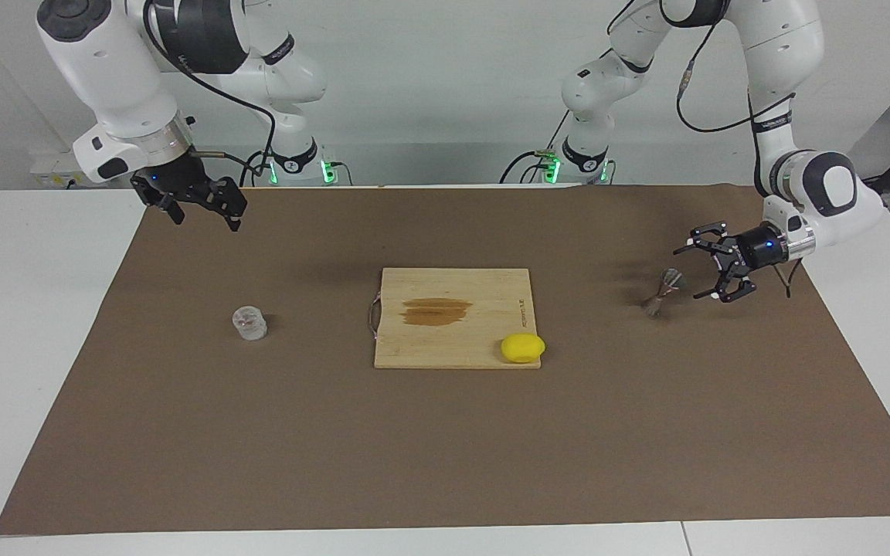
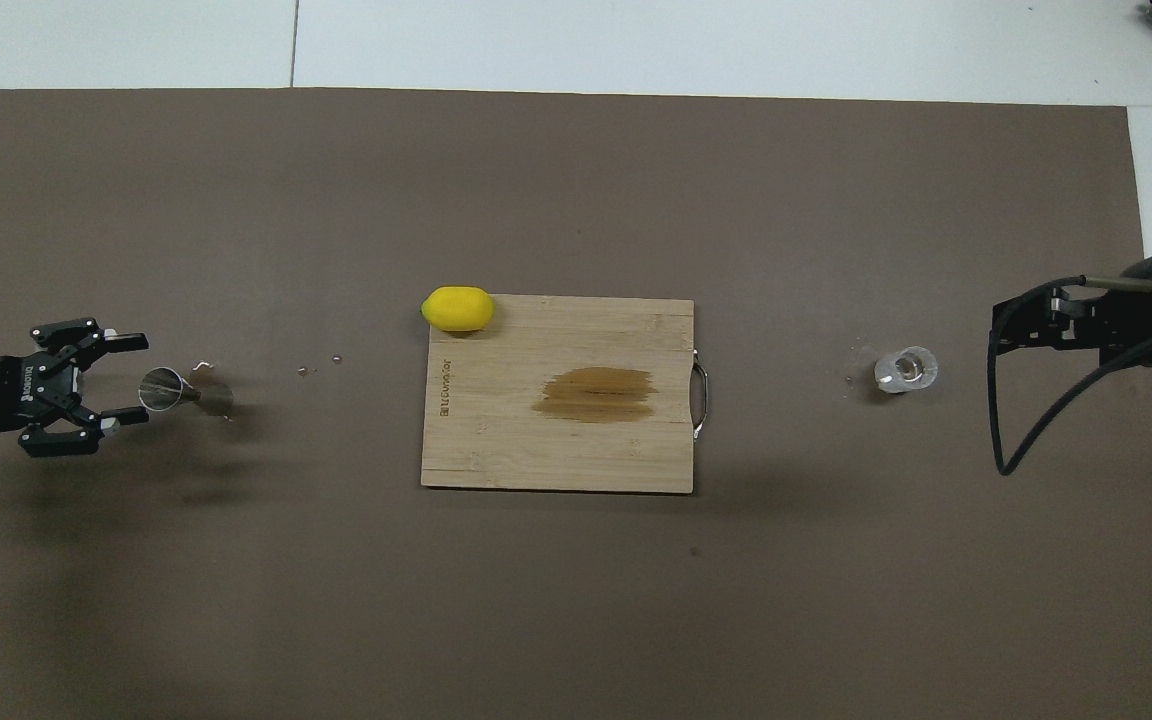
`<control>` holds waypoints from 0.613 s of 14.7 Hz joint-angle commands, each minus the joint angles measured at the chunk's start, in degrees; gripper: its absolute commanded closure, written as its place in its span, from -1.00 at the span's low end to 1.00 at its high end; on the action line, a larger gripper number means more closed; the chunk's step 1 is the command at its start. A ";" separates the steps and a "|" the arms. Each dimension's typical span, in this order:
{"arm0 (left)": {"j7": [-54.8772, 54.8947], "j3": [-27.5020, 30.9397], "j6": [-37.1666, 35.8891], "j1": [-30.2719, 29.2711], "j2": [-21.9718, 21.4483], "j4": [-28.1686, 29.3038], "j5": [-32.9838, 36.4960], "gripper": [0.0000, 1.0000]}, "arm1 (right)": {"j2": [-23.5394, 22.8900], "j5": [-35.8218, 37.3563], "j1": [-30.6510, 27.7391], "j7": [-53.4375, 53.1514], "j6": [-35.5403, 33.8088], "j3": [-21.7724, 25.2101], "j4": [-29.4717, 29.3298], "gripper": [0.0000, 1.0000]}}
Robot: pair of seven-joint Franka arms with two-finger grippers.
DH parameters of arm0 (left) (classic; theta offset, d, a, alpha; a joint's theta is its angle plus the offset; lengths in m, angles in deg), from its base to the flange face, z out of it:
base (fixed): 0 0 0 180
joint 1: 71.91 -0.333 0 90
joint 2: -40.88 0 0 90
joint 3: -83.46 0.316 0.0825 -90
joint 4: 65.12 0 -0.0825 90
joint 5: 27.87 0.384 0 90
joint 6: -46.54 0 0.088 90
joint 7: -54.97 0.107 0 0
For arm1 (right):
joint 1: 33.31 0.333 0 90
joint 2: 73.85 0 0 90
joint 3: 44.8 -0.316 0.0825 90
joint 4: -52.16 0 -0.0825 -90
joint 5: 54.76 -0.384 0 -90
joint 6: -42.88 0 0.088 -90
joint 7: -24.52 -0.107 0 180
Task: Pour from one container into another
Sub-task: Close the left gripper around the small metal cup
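Facing view: the clear cup (image 1: 249, 323) stands upright on the brown mat (image 1: 445, 463) toward the right arm's end of the table (image 1: 20, 309), its mouth up and nothing touching it. The metal jigger (image 1: 662, 292) stands on the mat toward the left arm's end, upright on one cone with its long axis vertical and the open cone on top. Between the two, at the middle of the mat, lies a wooden cutting board (image 1: 453, 318) with a dark stain on it and a small metal handle on the edge toward the cup. A yellow lemon (image 1: 523, 347) rests at the board's corner farther from the robots, on the jigger's side. A few small droplets (image 2: 319, 365) dot the mat between the jigger and the board.

The left hand (image 1: 701, 269) is low, level with the jigger and just beside it toward the table's end, its fingers spread wide and pointing at the jigger without touching it. The right hand (image 1: 202, 210) hangs in the air over the mat toward the right arm's end, fingers apart and holding nothing, well clear of the cup.
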 commanded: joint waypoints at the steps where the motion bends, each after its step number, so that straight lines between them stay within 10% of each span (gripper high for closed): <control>1: 3.71 -0.27 -3.66 -1.01 1.68 0.23 -1.80 -1.00 | 1.28 -1.31 -0.63 -0.96 -0.31 -0.25 1.26 -1.00; 9: 13.90 -0.18 -2.97 -2.41 3.26 2.25 -3.82 -1.00 | 1.28 -1.22 -0.63 -0.96 -0.31 -0.34 1.26 -1.00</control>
